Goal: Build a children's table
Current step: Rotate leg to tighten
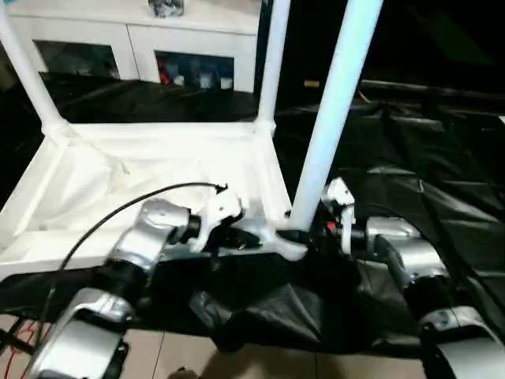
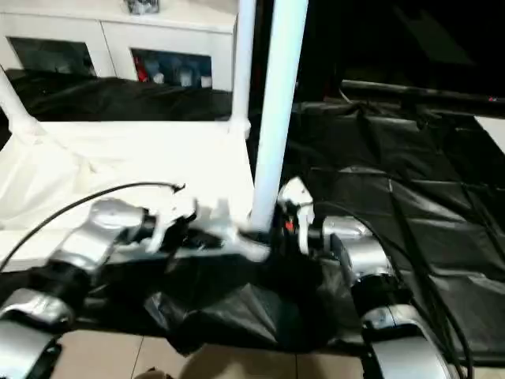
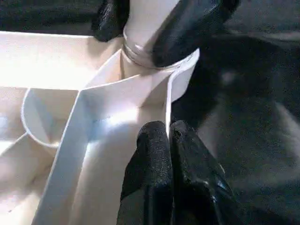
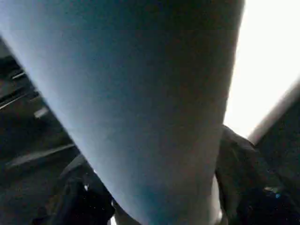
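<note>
The children's table top (image 1: 142, 162) lies upside down on a black sheet, ribbed underside up. Three white legs stand in its corner sockets: one far left (image 1: 28, 71), one far right (image 1: 272, 63), and one at the near right corner (image 1: 331, 110). My left gripper (image 3: 168, 129) is shut on the thin rim wall of the top, just beside that near right socket (image 3: 180, 77). My right gripper (image 1: 306, 230) is at the base of the near right leg (image 3: 145, 28), with a black finger (image 3: 187, 28) pressed against each side of it.
A white cabinet (image 1: 134, 39) with glass doors stands behind the table top. The crumpled black sheet (image 1: 426, 158) covers the floor to the right and front. A black cable (image 1: 118, 209) arcs over my left forearm. Pale floor tiles (image 1: 260, 363) show at the near edge.
</note>
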Robot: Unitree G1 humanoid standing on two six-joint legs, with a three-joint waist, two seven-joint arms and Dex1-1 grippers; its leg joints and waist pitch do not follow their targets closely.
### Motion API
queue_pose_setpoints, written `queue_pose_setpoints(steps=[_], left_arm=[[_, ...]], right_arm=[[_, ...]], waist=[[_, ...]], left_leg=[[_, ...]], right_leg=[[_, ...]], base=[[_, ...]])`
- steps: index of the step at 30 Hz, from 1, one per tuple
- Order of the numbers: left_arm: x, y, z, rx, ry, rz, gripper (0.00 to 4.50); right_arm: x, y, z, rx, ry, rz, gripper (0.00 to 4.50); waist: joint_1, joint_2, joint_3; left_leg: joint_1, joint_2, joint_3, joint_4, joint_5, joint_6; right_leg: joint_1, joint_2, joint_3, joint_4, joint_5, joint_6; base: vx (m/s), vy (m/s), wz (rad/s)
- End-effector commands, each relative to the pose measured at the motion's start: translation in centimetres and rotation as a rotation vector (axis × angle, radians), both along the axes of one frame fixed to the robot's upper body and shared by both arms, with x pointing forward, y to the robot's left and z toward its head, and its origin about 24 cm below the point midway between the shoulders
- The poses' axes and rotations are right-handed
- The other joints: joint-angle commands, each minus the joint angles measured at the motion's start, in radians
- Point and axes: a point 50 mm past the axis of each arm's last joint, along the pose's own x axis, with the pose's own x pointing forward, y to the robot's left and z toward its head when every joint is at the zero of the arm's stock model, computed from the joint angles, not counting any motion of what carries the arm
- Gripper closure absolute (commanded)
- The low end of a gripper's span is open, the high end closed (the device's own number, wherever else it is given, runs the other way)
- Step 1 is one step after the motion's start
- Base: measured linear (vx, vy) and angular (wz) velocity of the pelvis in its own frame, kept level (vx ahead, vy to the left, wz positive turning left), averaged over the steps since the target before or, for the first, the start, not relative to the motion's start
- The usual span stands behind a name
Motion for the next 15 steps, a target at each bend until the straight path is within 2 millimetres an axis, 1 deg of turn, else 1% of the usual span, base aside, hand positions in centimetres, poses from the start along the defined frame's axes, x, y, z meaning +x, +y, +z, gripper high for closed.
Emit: queue_pose_setpoints(steps=[1, 3, 4, 5, 6, 7, 8, 9, 10, 11, 12, 13, 14, 15], left_arm=[[0.8, -2.6, 0.9, -0.034, -0.066, 0.034, 4.5], [1.2, -3.5, 0.9, -0.036, -0.089, 0.098, 4.5], [1.2, -3.5, 0.9, -0.036, -0.089, 0.098, 4.5], [1.4, -3.8, 0.9, -0.037, -0.095, 0.114, 4.5], [1.6, -4.4, 0.8, -0.039, -0.109, 0.158, 4.5], [1.6, -4.8, 0.8, -0.041, -0.11, 0.165, 4.5], [1.6, -4.9, 0.8, -0.042, -0.111, 0.166, 4.5], [1.6, -5.3, 0.8, -0.044, -0.111, 0.166, 4.5], [1.5, -5.3, 0.8, -0.045, -0.111, 0.165, 4.5], [1.5, -5.5, 0.8, -0.05, -0.107, 0.155, 4.5], [1.4, -5.5, 0.8, -0.052, -0.106, 0.148, 4.5], [1.4, -5.5, 0.8, -0.056, -0.103, 0.135, 4.5], [1.3, -5.5, 0.8, -0.061, -0.099, 0.115, 4.5], [1.1, -5.3, 0.8, -0.065, -0.095, 0.092, 4.5]], right_arm=[[-0.7, 2.2, -2.6, -0.091, 0.087, -0.048, 1.92], [-0.4, 3.3, -3.2, -0.127, 0.087, -0.143, 1.94], [-0.4, 3.3, -3.2, -0.127, 0.087, -0.143, 1.95], [-0.3, 3.6, -3.4, -0.14, 0.086, -0.18, 1.96], [0.2, 4.3, -3.6, -0.163, 0.092, -0.28, 1.96], [0.3, 4.7, -3.6, -0.168, 0.093, -0.311, 1.96], [0.4, 4.8, -3.5, -0.168, 0.087, -0.313, 1.96], [0.5, 5.3, -3.4, -0.167, 0.068, -0.314, 1.96], [0.5, 5.3, -3.3, -0.166, 0.065, -0.311, 1.96], [0.6, 5.6, -3.0, -0.148, 0.045, -0.285, 1.61], [0.6, 5.7, -2.9, -0.128, 0.044, -0.276, 1.61], [0.7, 5.7, -2.7, -0.109, 0.048, -0.266, 1.4], [0.7, 5.6, -2.5, -0.078, 0.057, -0.253, 1.27], [0.7, 5.5, -2.3, -0.073, 0.047, -0.228, 1.22]], waist=[[-0.006, -0.001, -0.052], [-0.02, 0.0, -0.048], [-0.023, -0.001, -0.048], [-0.024, -0.001, -0.048], [-0.029, 0.007, -0.047], [-0.032, 0.006, -0.047], [-0.036, 0.006, -0.046], [-0.04, 0.007, -0.048], [-0.043, 0.007, -0.046], [-0.044, 0.006, -0.047], [-0.045, 0.007, -0.048], [-0.046, 0.008, -0.048], [-0.047, 0.009, -0.05], [-0.046, 0.009, -0.051]], left_leg=[[0.018, -0.011, 0.005, -0.069, -0.355, -0.026], [0.019, -0.014, 0.002, -0.069, -0.386, -0.031], [0.017, -0.016, 0.001, -0.07, -0.39, -0.031], [0.015, -0.016, -0.002, -0.071, -0.393, -0.027], [0.018, -0.017, -0.003, -0.071, -0.414, -0.027], [0.019, -0.018, -0.004, -0.071, -0.422, -0.028], [0.022, -0.02, -0.007, -0.071, -0.439, -0.032], [0.024, -0.021, -0.008, -0.069, -0.453, -0.026], [0.023, -0.022, -0.009, -0.069, -0.456, -0.022], [0.019, -0.023, -0.011, -0.07, -0.459, -0.014], [0.019, -0.022, -0.012, -0.072, -0.459, -0.008], [0.018, -0.022, -0.012, -0.073, -0.457, -0.006], [0.016, -0.019, -0.012, -0.076, -0.451, -0.001], [0.016, -0.018, -0.011, -0.077, -0.447, 0.001]], right_leg=[[0.034, -0.04, 0.027, -0.089, -0.445, -0.144], [0.03, -0.04, 0.023, -0.097, -0.511, -0.121], [0.032, -0.039, 0.022, -0.099, -0.524, -0.114], [0.034, -0.04, 0.02, -0.102, -0.546, -0.1], [0.029, -0.039, 0.019, -0.109, -0.557, -0.094], [0.027, -0.038, 0.019, -0.109, -0.56, -0.095], [0.026, -0.036, 0.015, -0.11, -0.576, -0.092], [0.024, -0.037, 0.014, -0.114, -0.583, -0.087], [0.023, -0.036, 0.014, -0.116, -0.588, -0.086], [0.026, -0.036, 0.014, -0.117, -0.588, -0.084], [0.028, -0.036, 0.014, -0.116, -0.576, -0.088], [0.029, -0.035, 0.014, -0.114, -0.563, -0.092], [0.032, -0.034, 0.016, -0.11, -0.514, -0.11], [0.032, -0.034, 0.017, -0.109, -0.497, -0.117]], base=[[0.0, 0.0, 0.0], [0.0, 0.0, 0.0], [0.0, 0.0, 0.0], [0.0, 0.0, 0.0], [0.0, 0.0, 0.0], [0.0, 0.0, 0.0], [0.0, 0.0, 0.0], [0.0, 0.0, 0.0], [0.0, 0.0, 0.0], [0.0, 0.0, 0.0], [0.0, 0.0, 0.0], [0.0, 0.0, 0.0], [0.0, 0.0, 0.0], [0.0, 0.0, 0.0]])
